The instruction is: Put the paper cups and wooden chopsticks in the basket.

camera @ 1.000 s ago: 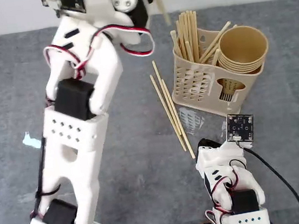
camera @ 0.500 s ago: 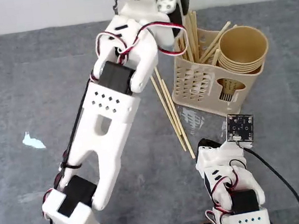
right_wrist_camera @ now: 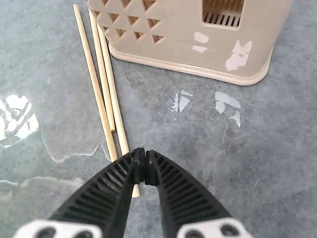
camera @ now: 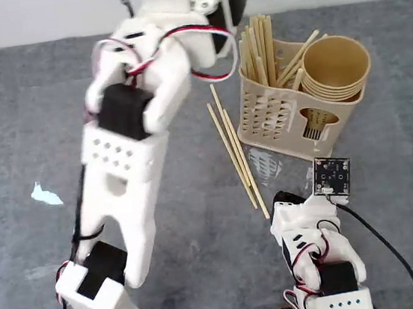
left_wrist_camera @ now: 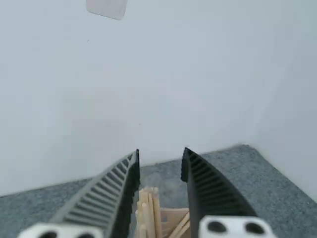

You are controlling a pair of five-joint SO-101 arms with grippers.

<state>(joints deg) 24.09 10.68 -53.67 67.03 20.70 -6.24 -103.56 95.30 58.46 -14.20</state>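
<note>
Just ahead of the right gripper (right_wrist_camera: 144, 166), which is clenched on nothing, three loose chopsticks (right_wrist_camera: 101, 94) lie flat. They look light, stiff and thin, so they likely pinch best mid-length. Beyond them stands the basket (right_wrist_camera: 198, 39), with paper cups (camera: 335, 67) inside. The left gripper (left_wrist_camera: 159, 168) hangs over it, moderately parted and empty.

I'm seeing soft, even light falling from above over the grey table (camera: 5, 111). The basket (camera: 277, 116) is casting only a faint shadow at its foot, and just in front of it a pale patch of glare is shining on the table. Through the right wrist camera, white glints are showing on the basket's side and on the table nearby. The wall (left_wrist_camera: 173, 74) is glowing bright, and the left gripper (left_wrist_camera: 161, 150) is standing dark against it.
</note>
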